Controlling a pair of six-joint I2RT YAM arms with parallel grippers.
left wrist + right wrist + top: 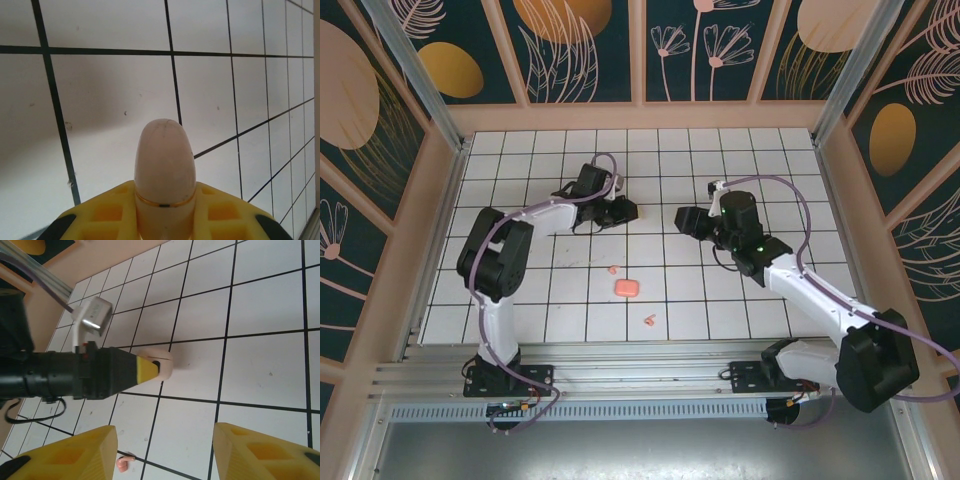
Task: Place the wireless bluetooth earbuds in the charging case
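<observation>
My left gripper (165, 194) is shut on a cream-white charging case (165, 155), closed, with a thin gold seam, sticking out from between the yellow fingers. In the right wrist view that case (164, 363) sits low over the tiles in the left gripper's yellow tip (147, 369). My right gripper (164, 430) is open with nothing between its fingers, and faces the left gripper (620, 210) from the right (683, 220). A pink charging case (627, 287) lies shut on the tiles nearer the bases. One salmon-pink earbud (613, 268) lies just beyond it, also seen as earbud (122, 461), and another pink earbud (648, 320) lies nearer.
The white tiled table (520, 300) is fenced by a pale wooden rim (640, 116) and patterned walls. The left arm's cable (35, 270) and white plug (92, 315) hang above the tiles behind its gripper.
</observation>
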